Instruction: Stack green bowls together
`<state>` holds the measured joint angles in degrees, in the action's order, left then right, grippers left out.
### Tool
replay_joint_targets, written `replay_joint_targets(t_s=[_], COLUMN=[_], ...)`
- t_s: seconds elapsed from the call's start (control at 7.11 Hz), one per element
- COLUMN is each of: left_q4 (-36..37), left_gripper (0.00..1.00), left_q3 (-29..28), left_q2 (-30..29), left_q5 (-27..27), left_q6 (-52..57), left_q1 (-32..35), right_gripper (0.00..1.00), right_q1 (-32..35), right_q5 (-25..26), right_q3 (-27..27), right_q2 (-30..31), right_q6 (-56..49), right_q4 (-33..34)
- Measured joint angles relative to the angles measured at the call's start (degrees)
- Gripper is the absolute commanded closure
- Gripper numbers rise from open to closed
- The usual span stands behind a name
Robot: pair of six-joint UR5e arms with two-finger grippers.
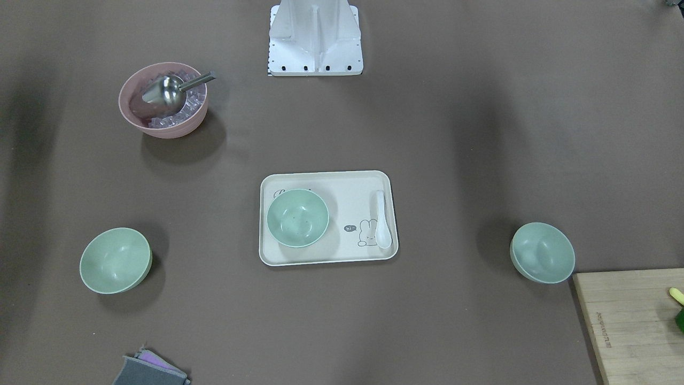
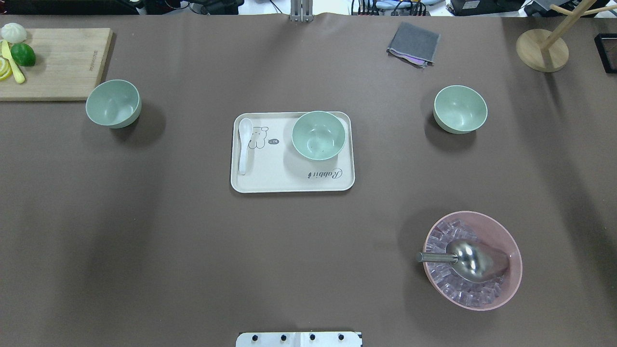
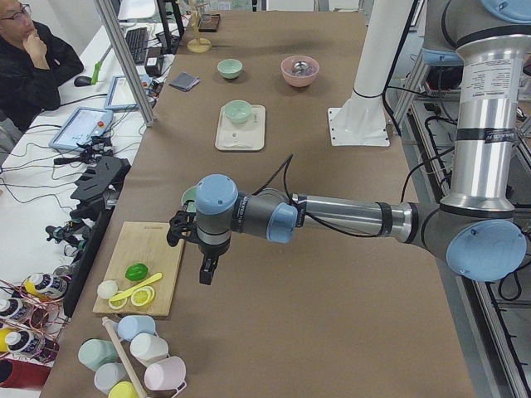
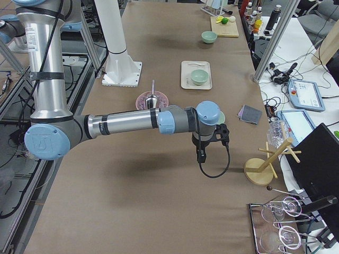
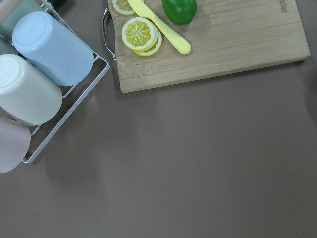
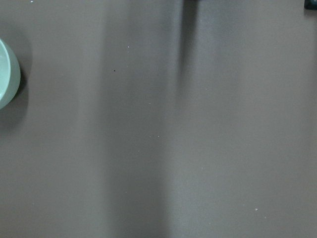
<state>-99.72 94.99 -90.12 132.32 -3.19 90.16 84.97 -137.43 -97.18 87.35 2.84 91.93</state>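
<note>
The three green bowls stand apart on the brown worktop (image 2: 193,241), none nested in another. The speckled green bowl (image 2: 318,135) sits upright in the cream tray (image 2: 270,178), at its far right corner in the overhead view, with a white spoon (image 2: 244,144) lying along the tray's left side; the left green bowl (image 2: 114,103) stands just beside the bamboo cutting board (image 2: 62,62); the right green bowl (image 2: 460,109) stands well apart on the robot's right, near a folded grey cloth (image 2: 413,43); the pink bowl (image 2: 501,231) of ice, with a metal scoop (image 2: 475,260) in it, is nearer the robot on that side. The left gripper (image 3: 207,274) hangs over the worktop near the cutting board; the right gripper (image 4: 201,157) hangs over the worktop near the right green bowl; both are wide open.
</note>
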Motion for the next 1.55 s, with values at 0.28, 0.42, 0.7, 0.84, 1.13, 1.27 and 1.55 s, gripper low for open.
replay_joint_targets(t_s=[0.28, 0.42, 0.7, 0.84, 1.13, 1.27, 1.55], left_q4=[-1.3, -1.5, -4.3, -10.5, -24.0, -26.7, -28.0], left_gripper=[0.02, 0.02, 0.02, 0.02, 0.14, 0.6, 1.0], left_q3=[0.0, -0.1, -3.5, -9.1, -19.7, -22.0, -23.1], left_q2=[-3.0, -6.1, -12.1, -15.3, -19.1, -19.8, -20.1], left_q5=[0.3, 0.3, -0.3, -1.5, -7.5, -10.3, -11.9], left_q6=[-8.7, -16.7, -29.2, -34.4, -42.5, -44.0, -44.4], left_q1=[-2.1, -5.6, -14.4, -18.1, -25.7, -28.3, -30.4], right_gripper=[0.0, 0.0, 0.0, 0.0, 0.0, 0.0, 0.0], right_q1=[-1.2, -2.0, -3.0, -3.3, -3.9, -4.2, -4.6], right_q5=[0.7, 0.9, 2.4, 3.0, 3.1, 3.1, 3.1], right_q3=[0.1, 0.2, 0.3, 0.3, 0.2, 0.2, 0.4], right_q2=[-1.0, -1.7, -2.6, -3.1, -3.7, -3.9, -4.6], right_q6=[3.1, 5.1, 6.5, 7.5, 10.3, 10.9, 11.2], right_q4=[0.0, 0.0, 0.0, 0.0, 0.0, 0.0, 0.0])
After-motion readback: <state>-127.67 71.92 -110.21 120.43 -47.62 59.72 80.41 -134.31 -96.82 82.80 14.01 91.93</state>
